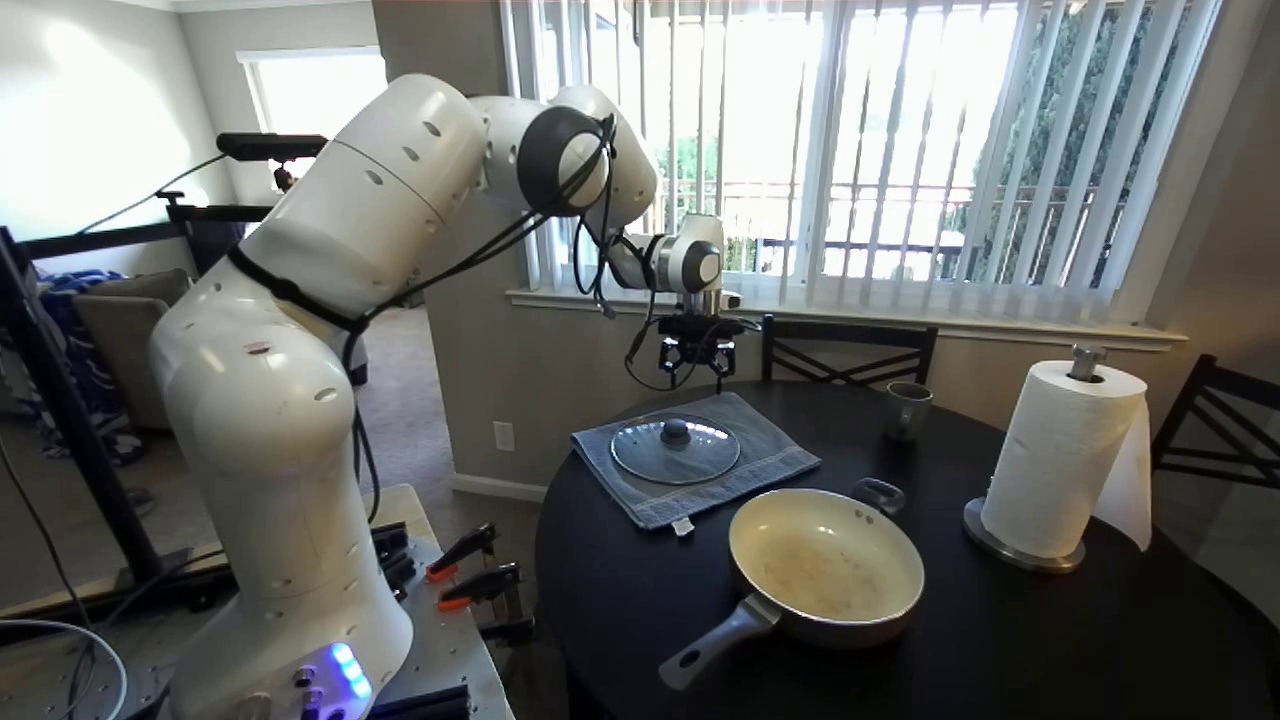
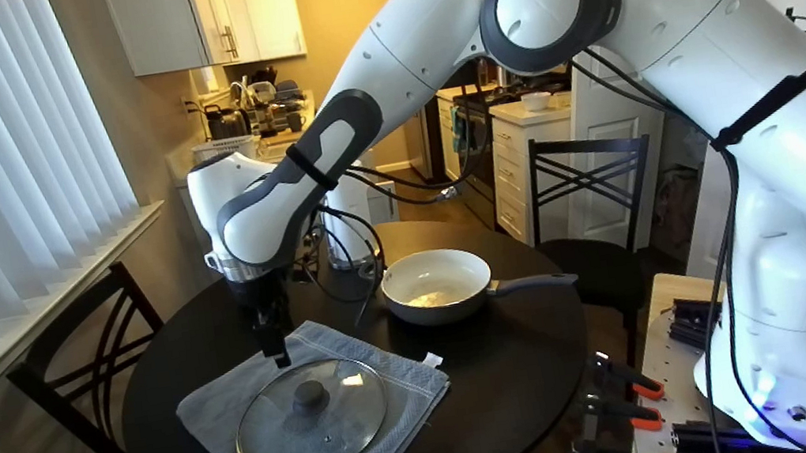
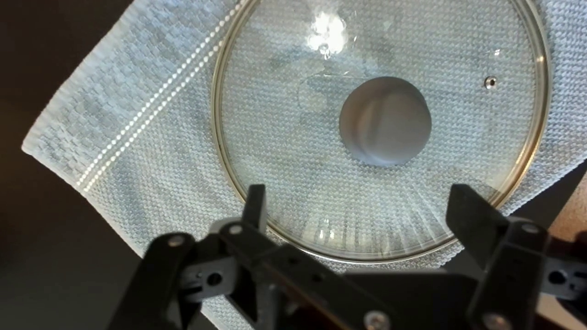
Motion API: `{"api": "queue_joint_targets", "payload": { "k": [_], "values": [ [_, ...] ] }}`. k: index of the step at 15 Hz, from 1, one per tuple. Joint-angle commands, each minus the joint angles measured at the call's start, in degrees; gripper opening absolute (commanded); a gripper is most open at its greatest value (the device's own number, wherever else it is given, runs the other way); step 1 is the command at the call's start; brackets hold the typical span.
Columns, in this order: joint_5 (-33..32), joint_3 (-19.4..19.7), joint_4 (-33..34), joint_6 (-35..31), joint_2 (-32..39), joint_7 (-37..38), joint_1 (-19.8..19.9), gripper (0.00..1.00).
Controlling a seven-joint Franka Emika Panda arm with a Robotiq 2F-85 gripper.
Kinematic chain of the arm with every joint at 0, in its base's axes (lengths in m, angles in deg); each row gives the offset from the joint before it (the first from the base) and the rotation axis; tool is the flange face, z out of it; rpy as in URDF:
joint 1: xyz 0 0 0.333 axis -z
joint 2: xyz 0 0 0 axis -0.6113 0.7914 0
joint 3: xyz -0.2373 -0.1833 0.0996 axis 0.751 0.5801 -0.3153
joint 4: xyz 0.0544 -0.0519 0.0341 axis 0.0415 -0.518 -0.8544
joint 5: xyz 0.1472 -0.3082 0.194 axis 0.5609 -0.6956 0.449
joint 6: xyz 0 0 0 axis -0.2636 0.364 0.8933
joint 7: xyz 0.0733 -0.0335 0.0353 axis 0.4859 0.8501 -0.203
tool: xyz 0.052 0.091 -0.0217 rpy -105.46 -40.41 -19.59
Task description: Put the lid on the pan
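The lid (image 1: 640, 457) is round clear glass with a metal rim and a dark grey centre knob (image 3: 385, 121). It lies flat, knob up, on a folded grey-blue towel; it also shows in an exterior view (image 2: 283, 442). The pan (image 1: 830, 565), cream inside with a long grey handle, stands upright and uncovered on the table beside the towel; it also shows in an exterior view (image 2: 434, 286). My gripper (image 3: 357, 188) is open and empty, pointing down above the lid's edge, apart from it. In the exterior views the gripper (image 1: 695, 375) hangs over the towel's far side (image 2: 278, 353).
The towel (image 1: 765, 455) lies on the dark round table (image 1: 640, 610). A grey mug (image 1: 907, 410) and a paper towel roll (image 1: 1060, 460) on a stand are on the table. Dark chairs (image 2: 587, 175) stand around it. A window with blinds (image 1: 870, 150) is behind.
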Motion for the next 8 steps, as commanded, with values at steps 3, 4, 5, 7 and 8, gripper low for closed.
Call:
{"api": "queue_joint_targets", "payload": {
  "k": [3,4,5,7,8],
  "values": [
    [0.68,-0.59,-3.60,-2.13,0.01,-0.48,-0.70,1.00],
    [0.58,-0.84,-3.92,-1.70,0.13,-0.69,-0.94,1.00],
    [0.51,-1.07,-4.28,-1.71,0.33,-0.72,-1.21,1.00],
    [0.49,-1.38,-4.29,-1.67,1.24,-0.75,-1.80,1.00],
    [0.39,-1.53,-4.25,-2.21,1.77,-0.91,-2.08,1.00]
  ]
}}
